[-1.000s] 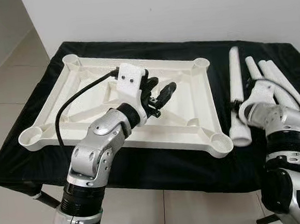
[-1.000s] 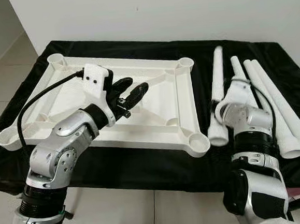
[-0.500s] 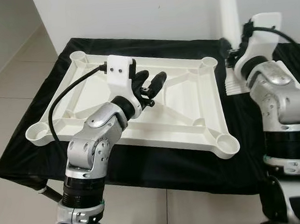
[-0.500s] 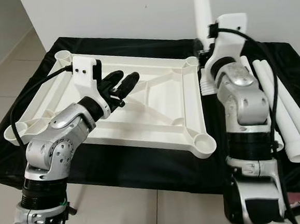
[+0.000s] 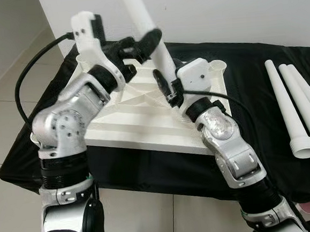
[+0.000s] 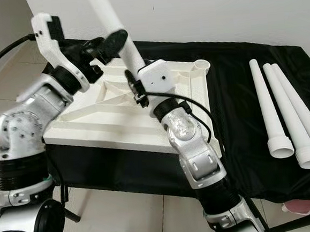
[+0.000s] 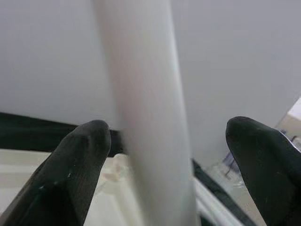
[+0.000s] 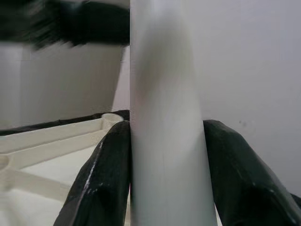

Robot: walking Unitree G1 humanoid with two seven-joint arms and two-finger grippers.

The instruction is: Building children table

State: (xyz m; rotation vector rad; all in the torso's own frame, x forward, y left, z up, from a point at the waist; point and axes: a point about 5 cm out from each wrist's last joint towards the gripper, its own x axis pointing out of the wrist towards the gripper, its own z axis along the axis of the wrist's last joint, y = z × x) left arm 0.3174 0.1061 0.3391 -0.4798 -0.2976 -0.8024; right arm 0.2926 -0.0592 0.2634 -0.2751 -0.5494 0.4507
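Right wrist view: right gripper [image 8: 162, 174] clamped around white leg [image 8: 164, 117], held tilted above upturned tabletop [image 5: 144, 114], likely for seating in a corner socket. Left gripper [image 7: 169, 155] spread wide, straddling leg higher up, seemingly as guide. Three spare legs [image 5: 291, 108] far right on black cloth [image 5: 248, 65].

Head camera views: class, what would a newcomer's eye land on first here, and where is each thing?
First, the white table leg raised at a tilt above the upturned white tabletop, with the right gripper clamped on it and the left gripper open around it higher up. Next, three spare legs lying side by side on the black cloth, on the robot's right.
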